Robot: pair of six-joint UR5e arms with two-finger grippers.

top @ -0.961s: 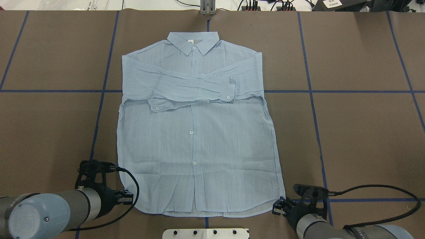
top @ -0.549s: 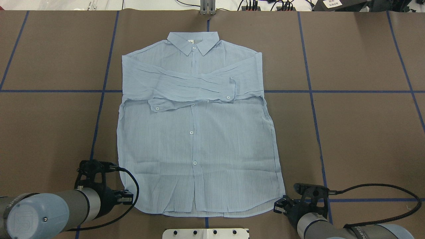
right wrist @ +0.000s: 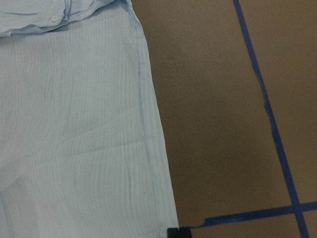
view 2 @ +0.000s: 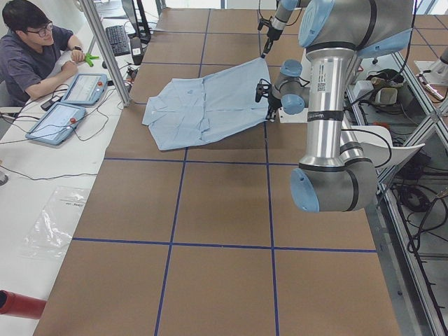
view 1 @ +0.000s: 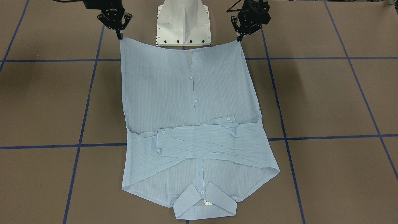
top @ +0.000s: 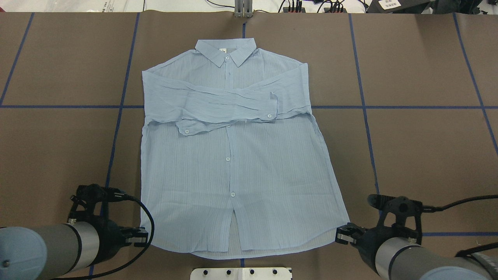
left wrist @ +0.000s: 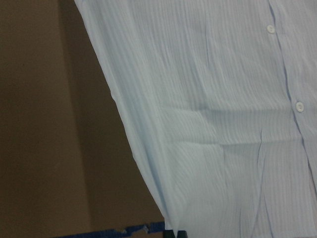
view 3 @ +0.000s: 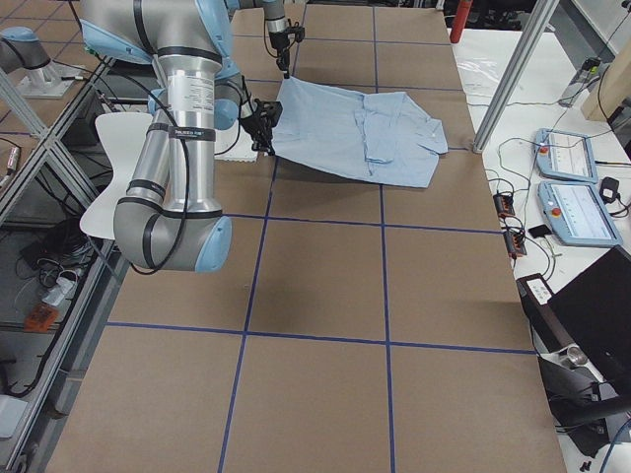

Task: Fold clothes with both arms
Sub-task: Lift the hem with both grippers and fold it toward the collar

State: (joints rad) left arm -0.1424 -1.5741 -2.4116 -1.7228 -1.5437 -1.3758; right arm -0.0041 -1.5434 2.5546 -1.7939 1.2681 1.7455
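Note:
The light blue striped shirt (top: 233, 163) lies front-up with its collar at the far end and both sleeves folded across the chest. My left gripper (top: 137, 238) is shut on the near left hem corner. My right gripper (top: 343, 236) is shut on the near right hem corner. In the front-facing view the hem hangs taut between the left gripper (view 1: 240, 38) and the right gripper (view 1: 119, 35). From the side, the hem end of the shirt (view 2: 203, 105) is raised off the table while the collar end rests on it. Each wrist view shows shirt fabric (left wrist: 223, 124) (right wrist: 74, 124) running to the fingertips.
The white pedestal base (view 1: 184, 25) stands just behind the lifted hem. Blue tape lines (top: 120, 107) grid the brown table. A seated person (view 2: 31, 49) with two tablets (view 2: 59, 119) sits past the far table edge, near a metal post (view 2: 105, 49).
Both grippers have moved outward and upward with the hem corners. The lower hem is now spread wider and pulled taut, and the placket gapes near the bottom.

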